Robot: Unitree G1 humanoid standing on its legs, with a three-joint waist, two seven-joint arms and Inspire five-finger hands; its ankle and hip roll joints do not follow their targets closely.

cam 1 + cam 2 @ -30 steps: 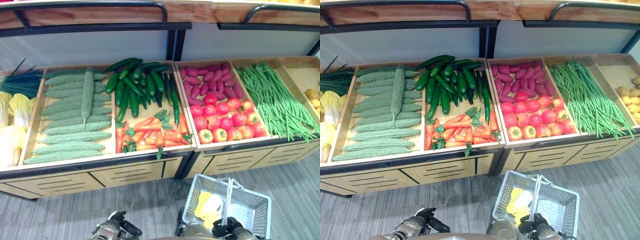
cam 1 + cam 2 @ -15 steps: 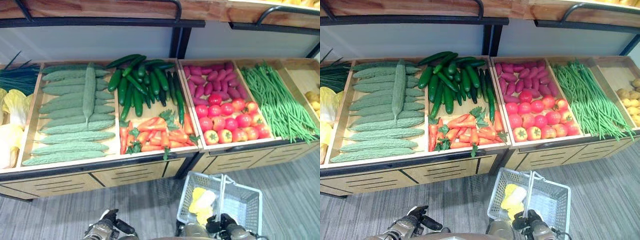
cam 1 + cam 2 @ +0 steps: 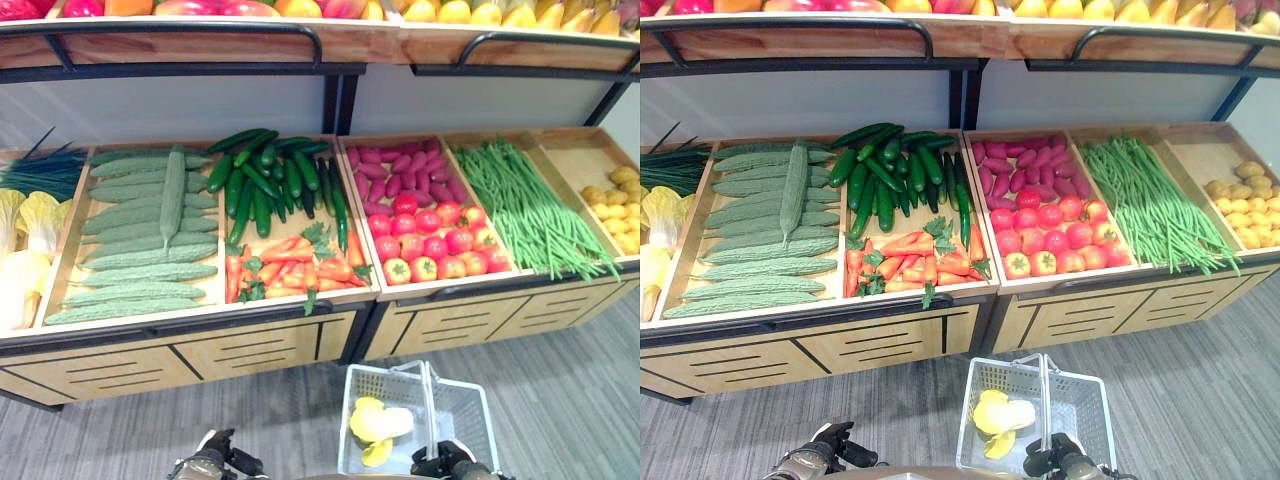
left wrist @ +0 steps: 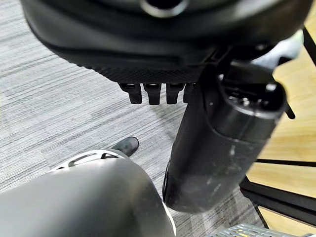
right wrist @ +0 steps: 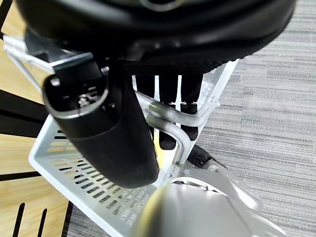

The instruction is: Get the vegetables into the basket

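- Our right robot hand (image 5: 168, 98) has its fingers curled round the clear handle of the basket (image 3: 455, 400), which hangs at the lower centre-right of the frame above the floor.
- In the basket we already carry some pale yellow leafy pieces (image 3: 372, 422), lying toward its left side.
- Our left robot hand (image 3: 222, 457) sits at the bottom edge, left of centre; in its wrist view the short fingers hang relaxed over the grey floor and grip nothing.
- The vegetables lie above both hands in the frame, in the stand's trays: carrots (image 3: 295, 272) and cucumbers (image 3: 270, 180) in the centre tray, bitter gourds (image 3: 150, 235) left of them, tomatoes (image 3: 430, 235) to the right.
- The carrots are the nearest row to the free left hand, lying up and slightly right of it, most with their long axes across the frame.
- We judge the left arm should reach, since the right one is occupied.
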